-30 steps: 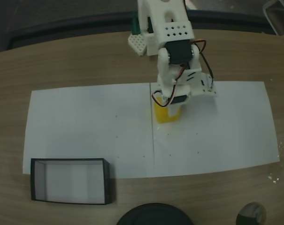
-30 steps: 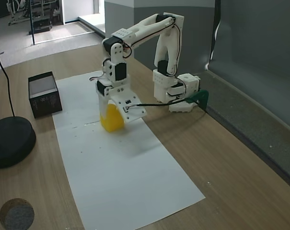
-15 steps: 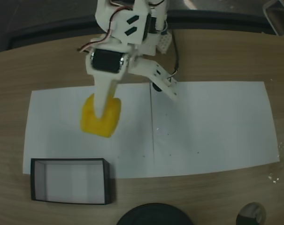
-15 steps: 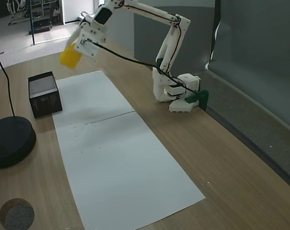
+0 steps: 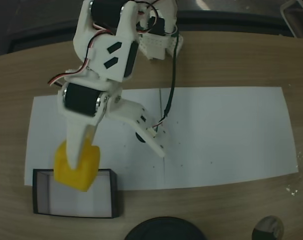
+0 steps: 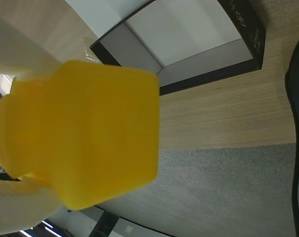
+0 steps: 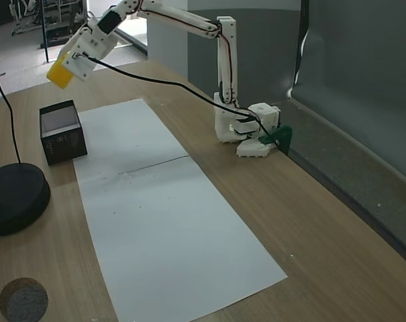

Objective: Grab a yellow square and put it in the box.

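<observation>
Yellow square (image 5: 76, 169) clamped in gripper (image 5: 80, 159), carried high above table, roughly over near wall of box (image 5: 74, 193). Risk, judged from here: released this high, could bounce off the rim (image 7: 58, 109) onto white paper (image 5: 221, 135). Counted: one square, one box, one gripper.

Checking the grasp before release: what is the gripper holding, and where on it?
The gripper holds the yellow square by two opposite sides, above the box.
</observation>
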Robot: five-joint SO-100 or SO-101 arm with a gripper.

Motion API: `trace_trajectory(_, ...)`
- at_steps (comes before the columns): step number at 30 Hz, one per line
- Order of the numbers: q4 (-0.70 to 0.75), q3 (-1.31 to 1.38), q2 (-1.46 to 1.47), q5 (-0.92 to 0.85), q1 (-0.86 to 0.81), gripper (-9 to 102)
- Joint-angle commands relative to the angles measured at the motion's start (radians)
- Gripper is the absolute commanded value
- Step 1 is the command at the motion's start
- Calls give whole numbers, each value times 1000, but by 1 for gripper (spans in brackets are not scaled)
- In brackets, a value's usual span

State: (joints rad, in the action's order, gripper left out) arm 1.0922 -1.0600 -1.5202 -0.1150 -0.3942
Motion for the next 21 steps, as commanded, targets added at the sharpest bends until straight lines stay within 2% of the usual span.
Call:
trace_trajectory(1,-31,178,109,8,-29,6)
trace_trajectory(10,-18,462,509,20,-126,6)
trace_trajectory(17,26,492,601,26,-141,6)
trace_trajectory(19,32,492,600,31,-140,9)
trace_trajectory(21,38,494,598,72,-146,17)
